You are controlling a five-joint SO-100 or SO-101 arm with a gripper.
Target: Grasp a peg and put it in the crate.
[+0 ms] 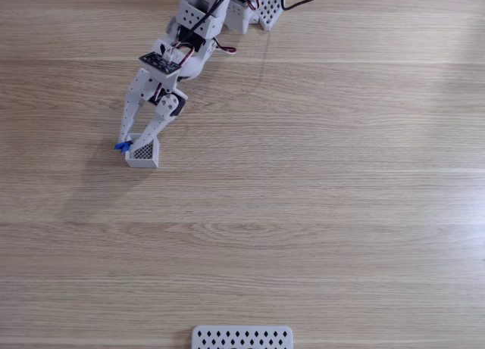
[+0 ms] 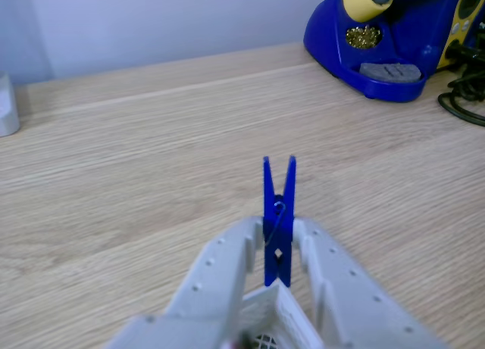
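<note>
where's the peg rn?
The peg is clamped between the gripper fingers; in the fixed view it sits upper left, at the left edge of the crate.

Hobby electronics workbench, blue soldering-iron stand [image 2: 394, 42] with brass wool, black cables [image 2: 462, 99], wooden desk [image 2: 114, 175]

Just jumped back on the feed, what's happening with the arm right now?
The arm has its gripper shut on the blue peg, holding it upright between the two fingers. In the fixed view the gripper is right at the small white crate, with the peg showing at the crate's left edge. The peg is not yet let go, so the drop is still to come. A white perforated plate lies at the bottom edge of the wooden table.
</note>
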